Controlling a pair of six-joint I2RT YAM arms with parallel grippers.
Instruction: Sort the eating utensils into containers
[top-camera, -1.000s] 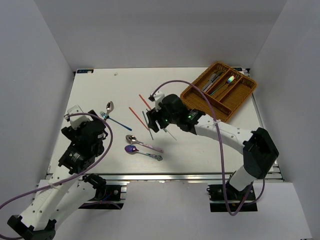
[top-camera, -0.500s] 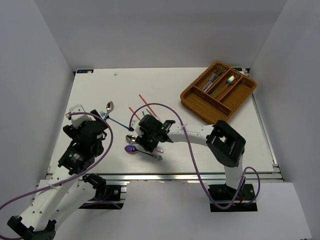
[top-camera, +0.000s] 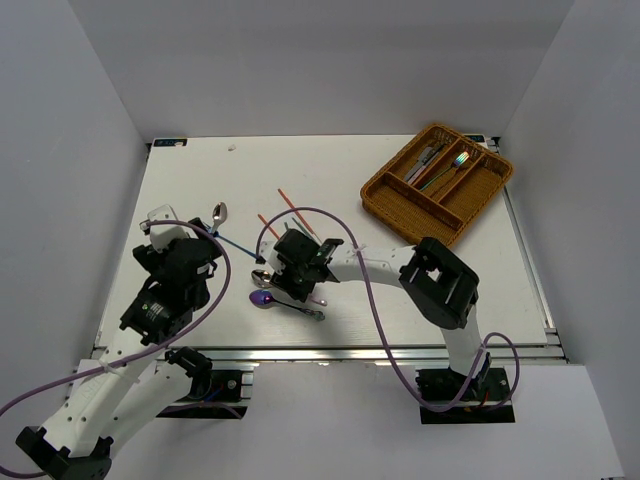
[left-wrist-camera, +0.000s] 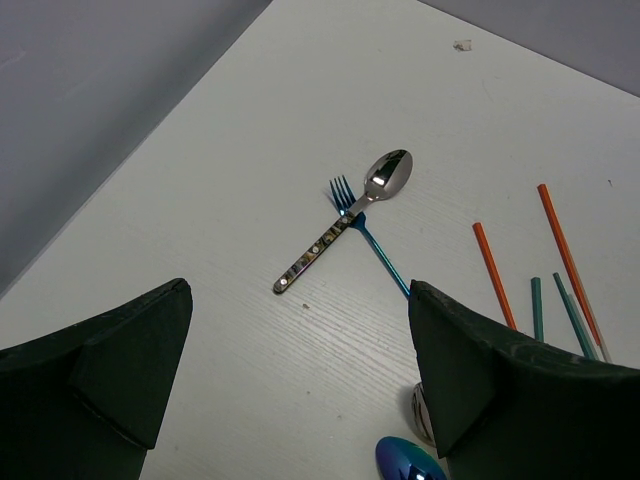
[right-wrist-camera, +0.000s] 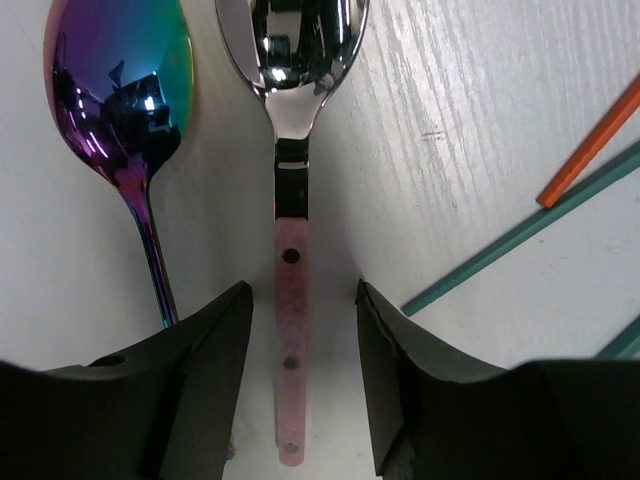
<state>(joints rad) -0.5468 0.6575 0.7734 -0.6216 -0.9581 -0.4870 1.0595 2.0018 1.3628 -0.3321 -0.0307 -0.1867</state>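
The right pincer (right-wrist-camera: 303, 297) stands released, fingers either side of the pale pink handle of a silver spoon (right-wrist-camera: 292, 250), not gripping it. The spoon lies flat on the white table (top-camera: 200, 170), long axis straight out from the pincer, bowl at the far end. An iridescent purple spoon (right-wrist-camera: 120, 90) lies alongside. The left pincer (left-wrist-camera: 298, 290) hangs wide apart, empty. The brown woven wicker tray (top-camera: 405, 217) sits far right.

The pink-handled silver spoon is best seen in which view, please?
Right wrist: the pink-handled silver spoon lies close-up between the right gripper's fingers. Top external shows it half-covered; left wrist, only its bowl's edge.
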